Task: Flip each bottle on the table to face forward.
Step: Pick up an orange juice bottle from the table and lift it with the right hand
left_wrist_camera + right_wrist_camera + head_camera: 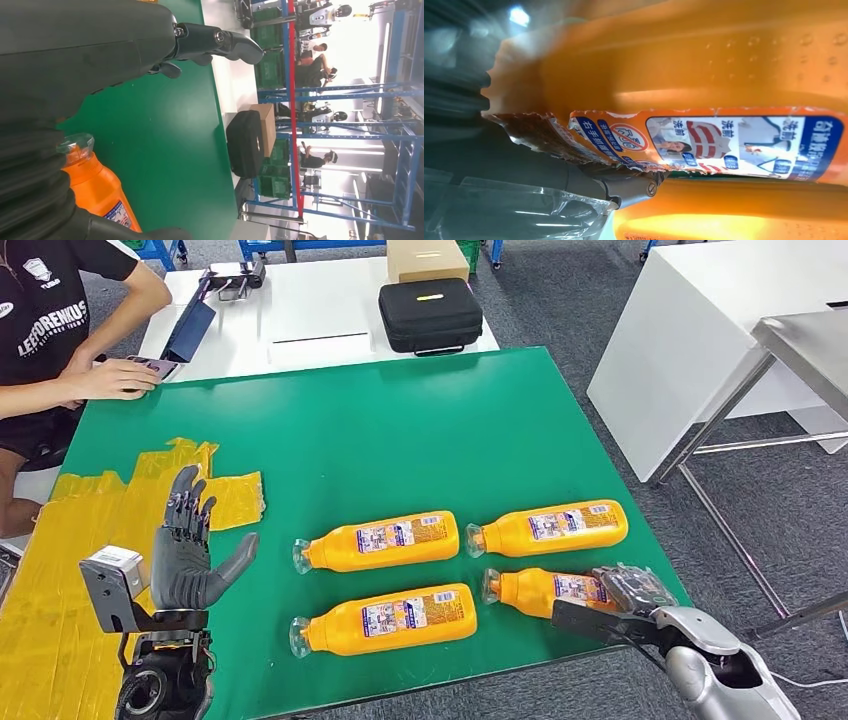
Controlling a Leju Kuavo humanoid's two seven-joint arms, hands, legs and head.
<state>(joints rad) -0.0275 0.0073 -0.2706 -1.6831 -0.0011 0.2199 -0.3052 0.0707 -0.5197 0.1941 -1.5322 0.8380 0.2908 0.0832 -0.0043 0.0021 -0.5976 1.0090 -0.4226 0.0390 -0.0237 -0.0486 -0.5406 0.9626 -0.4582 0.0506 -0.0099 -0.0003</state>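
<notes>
— Four orange plastic bottles with clear caps lie on their sides on the green table [400, 430], set out in two rows of two, caps pointing to the left side. Far row: the far-left bottle [380, 539] and the far-right bottle [552, 528]. Near row: the near-left bottle [388, 617] and the near-right bottle [545, 590].

— Where are the hands?

— The right hand [628, 592] lies over the right end of the near-right bottle, its fingers wrapped in clear film. In the right wrist view a dark finger [624, 187] presses against the torn edge of the printed label [744, 142], so it appears clamped on that bottle. The left hand [190, 545] is raised upright over the table's left part, fingers spread apart, holding nothing, well apart from the bottles.

— Anything else?

— Yellow tape patches [90, 540] cover the table's left part. Beyond the far edge, a black zip case [430, 315] and a cardboard box [427, 258] sit on a white table [300, 310], where a person in a black shirt [50, 310] rests a hand at a laptop [180, 340].
</notes>
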